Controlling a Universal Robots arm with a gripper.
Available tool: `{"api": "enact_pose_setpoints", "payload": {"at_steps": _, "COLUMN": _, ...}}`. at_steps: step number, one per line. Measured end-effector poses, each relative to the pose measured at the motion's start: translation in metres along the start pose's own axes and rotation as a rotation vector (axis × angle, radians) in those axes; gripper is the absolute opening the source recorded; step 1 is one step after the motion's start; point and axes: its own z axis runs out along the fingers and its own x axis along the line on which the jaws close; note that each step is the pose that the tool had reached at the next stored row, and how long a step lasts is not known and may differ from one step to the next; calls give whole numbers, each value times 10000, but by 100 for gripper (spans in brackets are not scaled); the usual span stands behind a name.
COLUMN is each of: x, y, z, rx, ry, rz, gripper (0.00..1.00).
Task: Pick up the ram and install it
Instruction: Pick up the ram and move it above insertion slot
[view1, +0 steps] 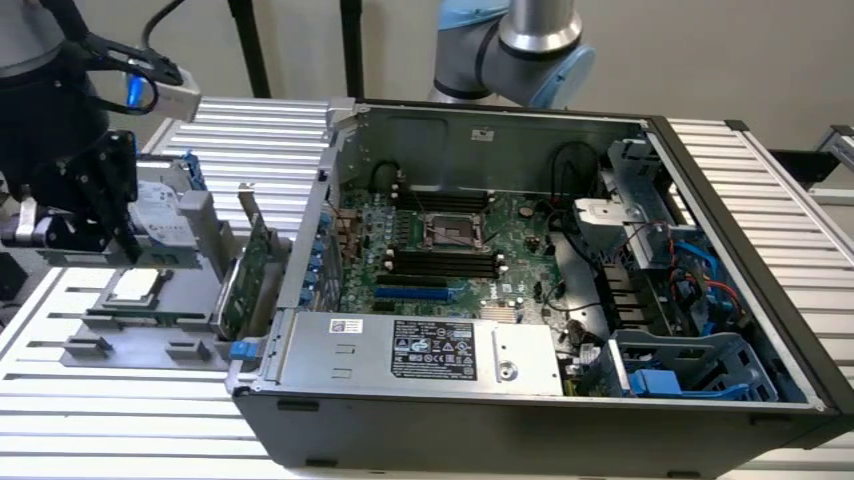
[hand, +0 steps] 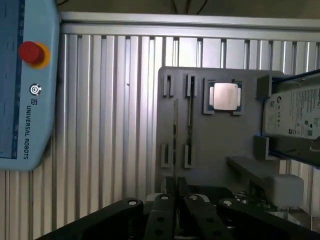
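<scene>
The table (hand: 110, 125) was silver, ribbed with parallel slats, and the tray (hand: 220, 145) was grey. The control tablet (hand: 25, 100) was pale blue with a red button (hand: 31, 51) on a yellow ring. The computer case (view1: 534, 430) and the gripper (hand: 176, 189) were black, the circuit board (view1: 514, 222) green.

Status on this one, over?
Gripper shut on ram. Ram over gray tray, apart from hard drive. Computer case open, ram not yet in.
</scene>
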Motion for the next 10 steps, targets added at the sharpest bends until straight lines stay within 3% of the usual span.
{"api": "enact_pose_setpoints", "payload": {"at_steps": 10, "x": -18, "y": -429, "z": -279, "rx": 1, "ry": -5, "rz": 1, "gripper": 0}}
